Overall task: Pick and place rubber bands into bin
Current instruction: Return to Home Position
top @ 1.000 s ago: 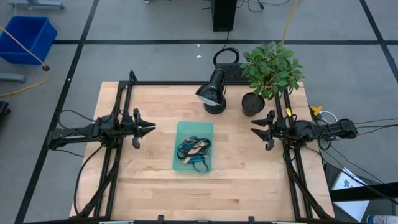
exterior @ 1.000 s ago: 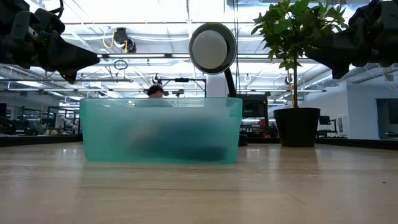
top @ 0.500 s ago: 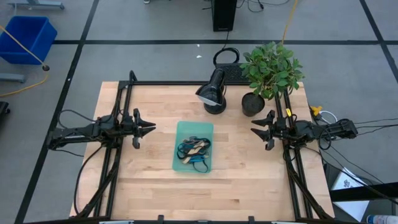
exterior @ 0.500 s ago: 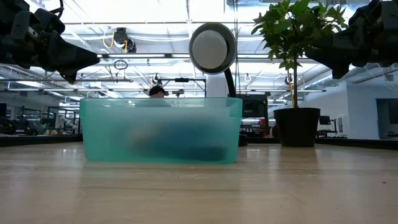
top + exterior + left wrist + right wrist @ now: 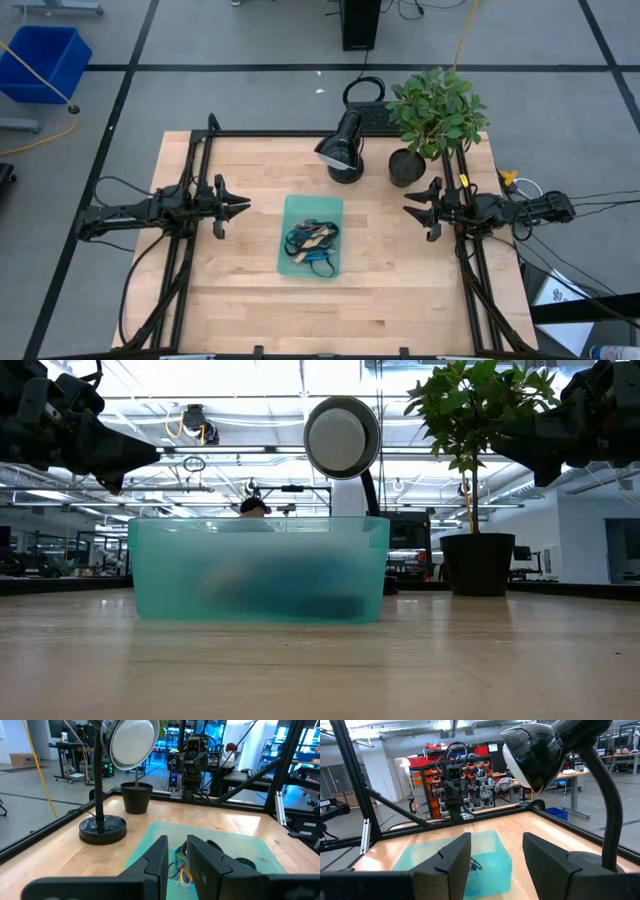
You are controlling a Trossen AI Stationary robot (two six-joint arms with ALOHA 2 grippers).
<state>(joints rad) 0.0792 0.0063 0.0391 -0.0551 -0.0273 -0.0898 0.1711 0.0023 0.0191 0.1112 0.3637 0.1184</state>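
The teal bin (image 5: 313,201) lies flat on the wooden table's middle; it also shows in the low view (image 5: 258,568). The rubber bands (image 5: 312,240), black, tan and blue, lie in a tangled heap on its floor. My left gripper (image 5: 246,203) hovers left of the bin, pointing at it, its fingers a narrow gap apart and empty. My right gripper (image 5: 408,210) hovers right of the bin, open and empty. The left wrist view shows the bands (image 5: 181,869) past its fingers; the right wrist view shows the bin (image 5: 492,855).
A black desk lamp (image 5: 343,150) and a potted plant (image 5: 432,115) stand at the table's far edge, behind the bin. A deep blue tub (image 5: 45,60) sits on the floor at far left. A person's head (image 5: 250,507) shows in the room beyond.
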